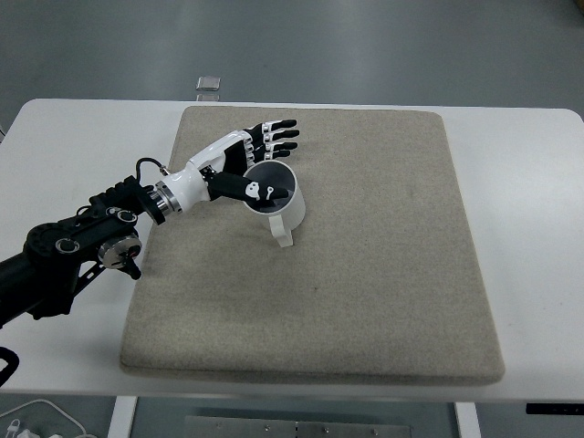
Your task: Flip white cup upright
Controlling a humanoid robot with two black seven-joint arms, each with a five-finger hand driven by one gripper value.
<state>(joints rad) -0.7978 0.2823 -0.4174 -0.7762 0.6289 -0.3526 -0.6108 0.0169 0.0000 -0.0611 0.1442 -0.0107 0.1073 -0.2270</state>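
A white table (534, 228) carries a beige mat (365, 265). The white cup (274, 194) stands upright near the mat's upper left, dark inside, handle toward the camera. The left hand (248, 160) is open at its rim, fingers extended behind, thumb inside

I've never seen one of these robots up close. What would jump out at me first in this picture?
The black-and-white robot left hand, reaching in from the left edge, catches the eye first: its thumb is inside a white cup while the fingers stretch past the rim. The cup sits mouth-up with its handle pointing toward the camera, on the upper left part of a big beige mat that covers most of the white table.
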